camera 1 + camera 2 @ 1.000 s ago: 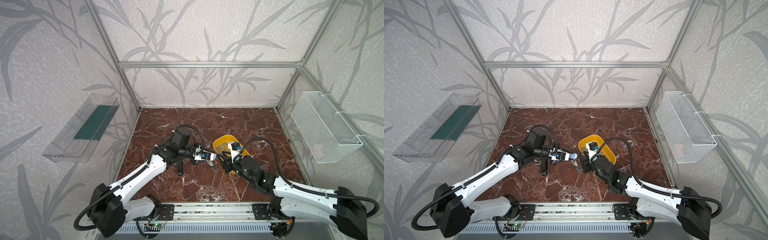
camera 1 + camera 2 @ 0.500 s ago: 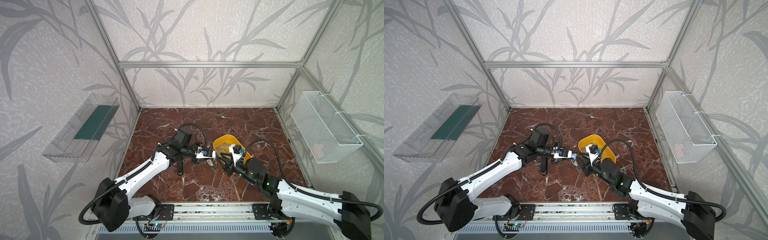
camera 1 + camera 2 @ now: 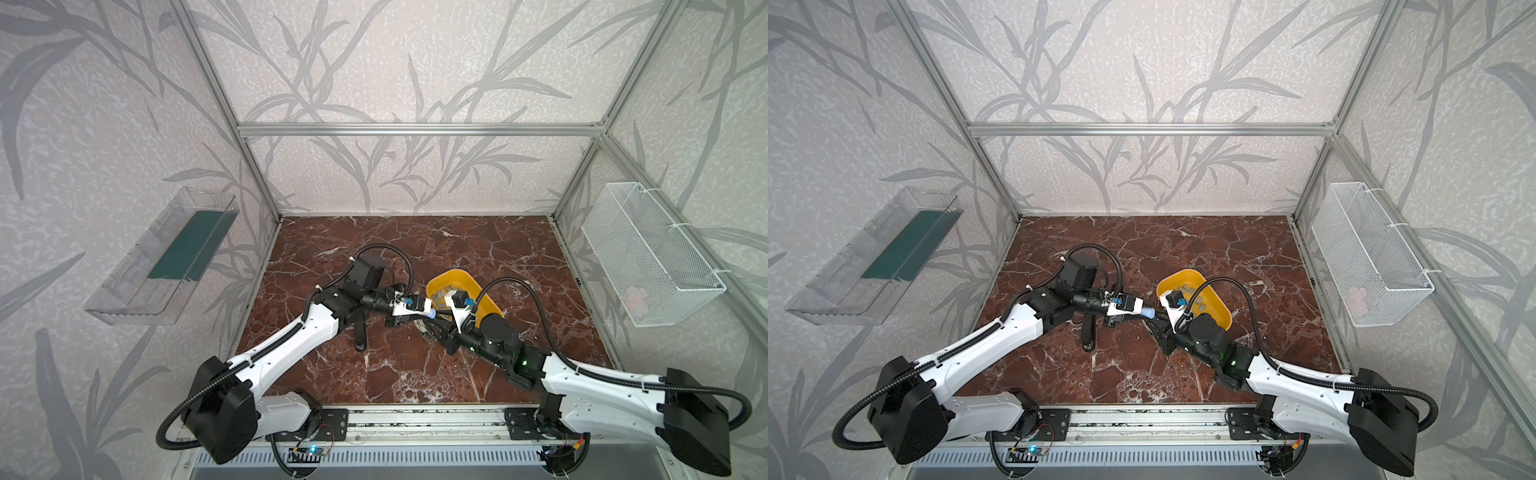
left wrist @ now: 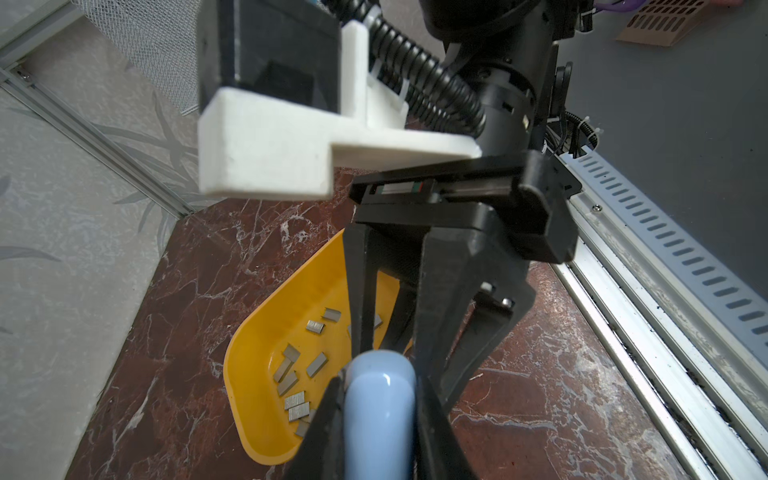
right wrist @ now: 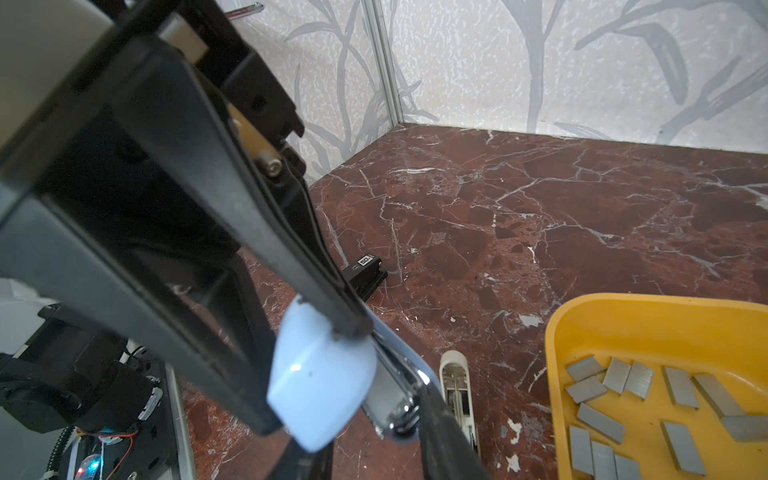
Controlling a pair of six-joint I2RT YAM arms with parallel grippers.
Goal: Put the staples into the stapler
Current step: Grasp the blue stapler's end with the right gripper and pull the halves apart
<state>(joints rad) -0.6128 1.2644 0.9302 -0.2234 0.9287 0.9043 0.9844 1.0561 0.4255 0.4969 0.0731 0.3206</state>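
A light blue stapler (image 4: pixel 380 411) hangs above the marble floor, with my left gripper (image 4: pixel 380 382) shut on its plastic top. Its chrome underside (image 5: pixel 399 399) swings open below. My right gripper (image 5: pixel 382 432) faces the left one, and its black fingers (image 5: pixel 440 436) are part open around that chrome part. In both top views the two grippers (image 3: pixel 428 312) (image 3: pixel 1158 326) meet just left of a yellow tray (image 3: pixel 453 276) (image 3: pixel 1183 274). Several grey staples (image 5: pixel 623 395) (image 4: pixel 299 365) lie loose in the tray.
A white stapler (image 5: pixel 455 386) lies opened on the floor beside the tray. A black stapler (image 3: pixel 360 332) (image 5: pixel 365 272) rests under the left arm. A wire basket (image 3: pixel 648 257) hangs on the right wall, a clear shelf (image 3: pixel 166 257) on the left.
My left gripper held the blue stapler in place. My right gripper moved slightly left to the stapler's underside.
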